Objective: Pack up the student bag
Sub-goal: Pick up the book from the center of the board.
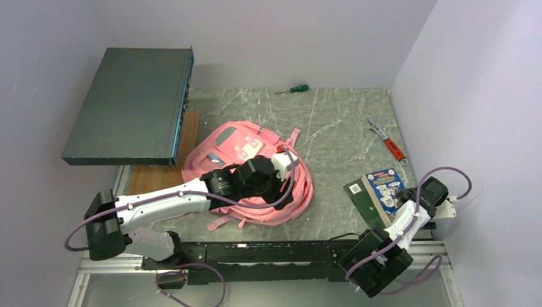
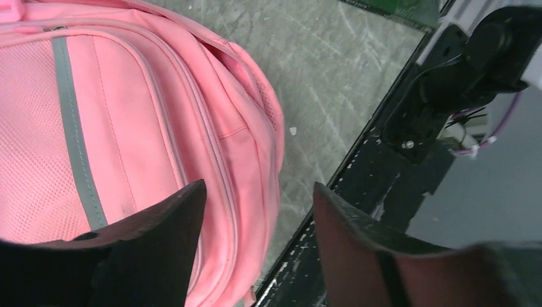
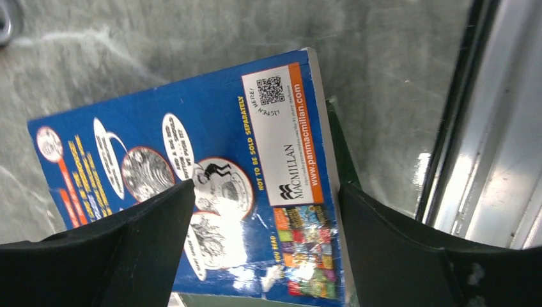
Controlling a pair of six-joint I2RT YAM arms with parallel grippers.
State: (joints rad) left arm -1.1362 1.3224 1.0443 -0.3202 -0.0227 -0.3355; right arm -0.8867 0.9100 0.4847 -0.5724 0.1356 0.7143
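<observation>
Left gripper (image 2: 259,192) is poised over the student bag (image 2: 128,109), jaws released; right gripper (image 3: 265,188), jaws spread and empty, is set above the book (image 3: 192,121), which could be skidded aside if nipped unevenly.

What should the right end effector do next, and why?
Probably ease the right end effector down and close it on the blue book. Its jaws stand open with nothing held, one finger over the cover and the other just past the book's edge. The student bag lies to the left, under the open left end effector.
</observation>
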